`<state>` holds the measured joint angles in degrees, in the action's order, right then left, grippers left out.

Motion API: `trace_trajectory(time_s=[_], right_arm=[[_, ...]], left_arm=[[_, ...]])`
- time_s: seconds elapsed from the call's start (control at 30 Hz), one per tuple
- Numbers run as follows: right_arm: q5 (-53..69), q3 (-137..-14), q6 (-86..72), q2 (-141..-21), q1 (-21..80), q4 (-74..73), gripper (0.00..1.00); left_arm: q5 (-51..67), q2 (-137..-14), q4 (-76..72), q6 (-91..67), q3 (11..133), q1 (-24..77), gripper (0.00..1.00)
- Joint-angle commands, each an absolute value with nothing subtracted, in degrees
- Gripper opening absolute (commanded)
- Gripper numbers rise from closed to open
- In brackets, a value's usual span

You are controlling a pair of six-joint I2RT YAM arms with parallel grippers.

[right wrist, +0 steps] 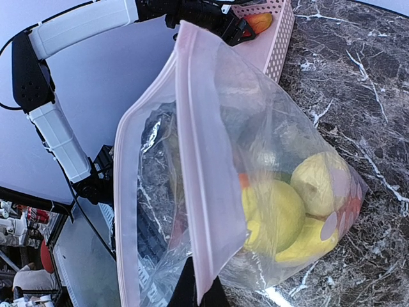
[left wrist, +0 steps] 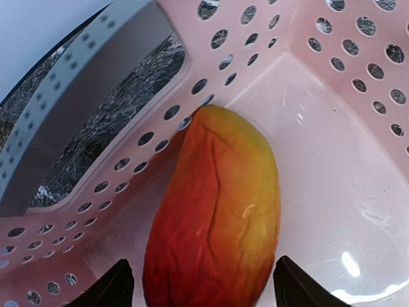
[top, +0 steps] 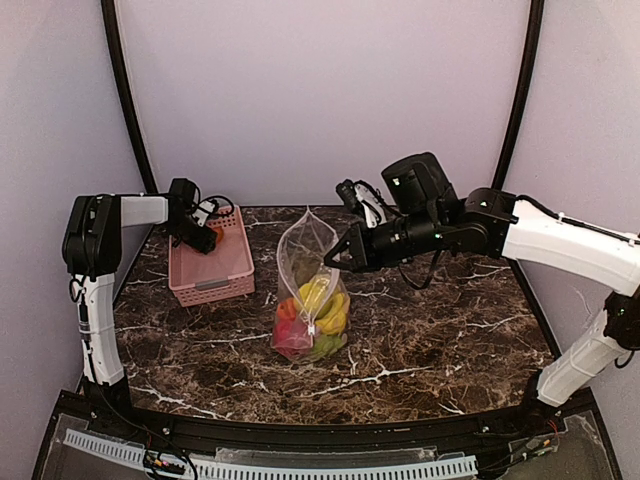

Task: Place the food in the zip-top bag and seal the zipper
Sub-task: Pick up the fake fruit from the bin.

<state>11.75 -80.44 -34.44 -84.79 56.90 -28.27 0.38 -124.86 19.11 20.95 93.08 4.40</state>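
Toy food (top: 322, 305), yellow, red and green, lay at the bottom of the clear bag (top: 305, 250), which stood up near the middle of the table (top: 450, 330) with its mouth gaping. The right gripper (top: 338, 258) had its fingers pressed together on one side of the pink zipper (right wrist: 198, 160) and held the bag up. The left gripper (left wrist: 203, 286) was down in the pink basket (top: 215, 280) at the far left corner of the table, its fingers spread wide, one on each side of an orange and red mango (left wrist: 217, 211).
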Motion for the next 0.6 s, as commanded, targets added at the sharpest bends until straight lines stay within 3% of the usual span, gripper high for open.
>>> trace_trajectory(time_s=[0.0,0.4,0.57], right_arm=[[11.8,-79.7,-34.7,-83.6,56.9,-26.4,0.0],[11.5,-79.8,-34.7,-83.8,57.0,-26.3,0.0],[11.9,-80.3,-34.4,-84.0,56.9,-26.4,0.0]], left_arm=[[-3.0,-121.9,20.3,19.3,92.9,4.5,0.73],[-1.2,-122.3,21.2,17.0,94.1,4.5,0.49],[-0.6,-121.7,22.7,16.3,95.2,4.5,0.47]])
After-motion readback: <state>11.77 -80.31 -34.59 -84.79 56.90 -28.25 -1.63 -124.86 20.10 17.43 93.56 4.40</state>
